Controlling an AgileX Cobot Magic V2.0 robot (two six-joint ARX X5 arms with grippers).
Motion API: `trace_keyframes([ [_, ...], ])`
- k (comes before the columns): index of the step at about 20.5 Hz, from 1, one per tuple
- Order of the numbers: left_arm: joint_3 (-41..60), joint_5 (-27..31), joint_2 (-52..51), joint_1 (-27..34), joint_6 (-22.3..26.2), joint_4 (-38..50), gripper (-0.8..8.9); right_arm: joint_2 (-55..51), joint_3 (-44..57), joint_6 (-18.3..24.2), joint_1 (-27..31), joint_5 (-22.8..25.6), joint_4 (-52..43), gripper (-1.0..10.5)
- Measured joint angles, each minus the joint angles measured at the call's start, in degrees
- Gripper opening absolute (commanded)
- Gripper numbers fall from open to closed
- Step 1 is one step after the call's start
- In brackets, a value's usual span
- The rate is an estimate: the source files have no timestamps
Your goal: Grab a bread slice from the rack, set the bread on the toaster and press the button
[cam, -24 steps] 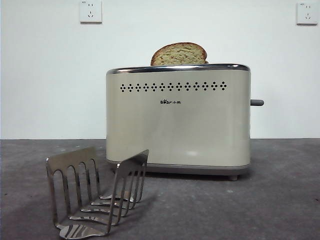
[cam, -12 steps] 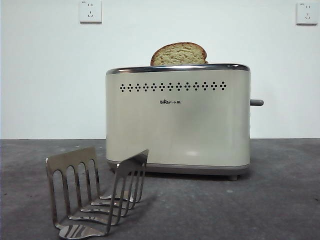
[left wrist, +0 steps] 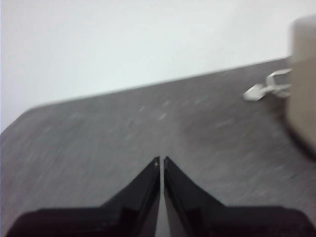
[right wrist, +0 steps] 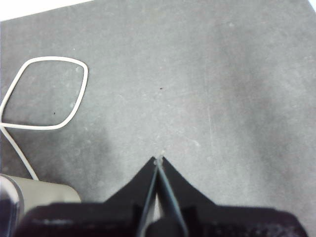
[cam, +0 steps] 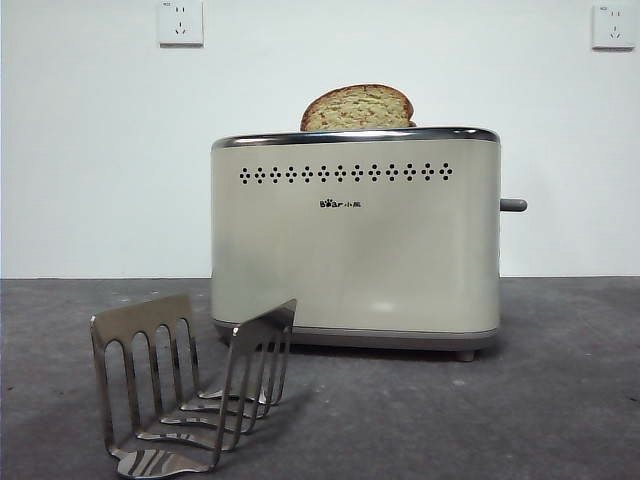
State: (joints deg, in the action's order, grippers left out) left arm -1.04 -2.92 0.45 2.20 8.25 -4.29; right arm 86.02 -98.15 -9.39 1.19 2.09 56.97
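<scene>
The slice of bread [cam: 357,107] stands in the top slot of the cream toaster [cam: 355,240], its rounded top showing above the chrome rim. The grey button [cam: 513,205] sticks out from the toaster's right end. The steel rack [cam: 190,385] stands empty at the front left of the toaster. Neither arm shows in the front view. My left gripper [left wrist: 161,159] is shut and empty above bare table, with the toaster's edge [left wrist: 302,74] off to one side. My right gripper [right wrist: 159,159] is shut and empty above the table, with a corner of the toaster [right wrist: 34,195] beside it.
Two white wall sockets [cam: 180,22] [cam: 613,26] sit high on the wall behind. A white power cord [right wrist: 44,94] loops on the dark table near the toaster, and its plug [left wrist: 266,86] shows in the left wrist view.
</scene>
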Motion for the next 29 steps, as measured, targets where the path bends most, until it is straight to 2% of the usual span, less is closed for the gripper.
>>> trace_keyframes([
  [3, 0.0, 5.5, -0.1, 1.9, -3.3, -3.5, 0.18, 0.0, 0.0, 0.0, 0.0, 0.1, 0.0, 0.0],
  [7, 0.0, 5.3, -0.1, 2.3, -7.4, -5.5, 0.18, 0.0, 0.0, 0.0, 0.0, 0.1, 0.0, 0.0],
  [21, 0.0, 5.3, 0.1, 2.3, -7.9, -5.5, 0.18, 0.0, 0.0, 0.0, 0.0, 0.0, 0.0, 0.0],
  [26, 0.0, 5.3, 0.5, 2.3, -7.9, -5.5, 0.18, -0.1, 0.0, 0.1, 0.3, 3.4, 0.2, 0.0],
  [29, 0.0, 5.3, 0.5, 2.3, -7.9, -5.5, 0.18, -3.3, 1.7, 0.2, 0.3, 3.7, -0.1, 0.0],
])
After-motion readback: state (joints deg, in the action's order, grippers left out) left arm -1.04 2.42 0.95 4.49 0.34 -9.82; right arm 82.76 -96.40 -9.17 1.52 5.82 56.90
